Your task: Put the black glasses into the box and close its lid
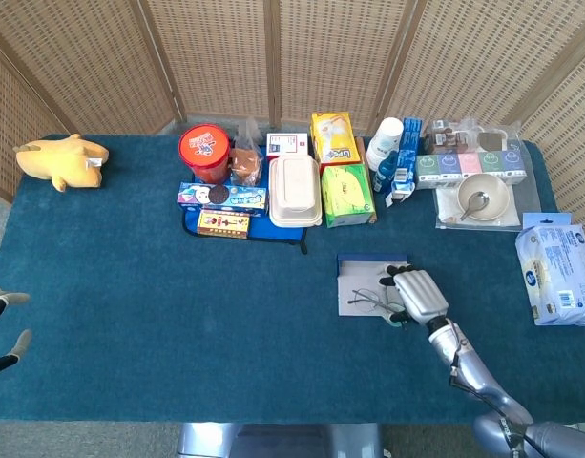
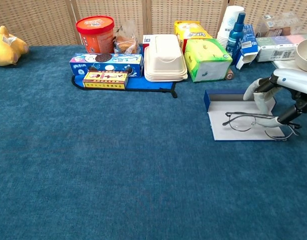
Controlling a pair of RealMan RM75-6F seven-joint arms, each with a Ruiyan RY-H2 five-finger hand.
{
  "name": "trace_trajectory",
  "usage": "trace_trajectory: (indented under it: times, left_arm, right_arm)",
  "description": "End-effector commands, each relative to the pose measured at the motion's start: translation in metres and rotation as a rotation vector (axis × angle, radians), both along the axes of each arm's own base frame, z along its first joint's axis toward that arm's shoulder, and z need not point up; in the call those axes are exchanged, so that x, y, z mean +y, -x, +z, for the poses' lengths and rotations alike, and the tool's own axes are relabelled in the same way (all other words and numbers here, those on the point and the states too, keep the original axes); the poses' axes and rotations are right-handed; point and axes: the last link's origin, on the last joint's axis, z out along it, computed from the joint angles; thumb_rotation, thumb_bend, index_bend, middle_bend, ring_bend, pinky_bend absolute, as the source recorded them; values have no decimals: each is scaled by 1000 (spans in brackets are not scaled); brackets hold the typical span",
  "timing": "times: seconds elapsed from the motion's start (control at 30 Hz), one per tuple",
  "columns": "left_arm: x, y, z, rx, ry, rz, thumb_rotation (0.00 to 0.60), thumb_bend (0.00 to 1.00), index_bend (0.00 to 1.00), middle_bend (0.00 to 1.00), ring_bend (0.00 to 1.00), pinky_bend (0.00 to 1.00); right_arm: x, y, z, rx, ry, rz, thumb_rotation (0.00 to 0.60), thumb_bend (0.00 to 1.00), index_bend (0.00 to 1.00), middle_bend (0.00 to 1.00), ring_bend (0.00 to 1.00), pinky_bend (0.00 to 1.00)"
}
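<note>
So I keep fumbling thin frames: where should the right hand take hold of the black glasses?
Probably at the temple arm end, coming from above on the right. The glasses lie flat on the open box, lenses pointing left, and the right hand already sits over that end.

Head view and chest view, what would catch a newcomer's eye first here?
Probably the right hand, resting on the black glasses that lie in the open box near the table's right side. Next comes the crowded row of packages along the far edge, with a red tub and a white clamshell container. A yellow plush toy sits alone at far left.
</note>
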Motion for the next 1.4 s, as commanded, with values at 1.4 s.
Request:
trace_trajectory:
  times: [1.4]
  left_arm:
    - [-5,-4,4,-7,-17,-8,600,303,313,348,221,276]
  right_arm:
    - [-38,13,-4,54,34,32,600,283,430,246,236,305]
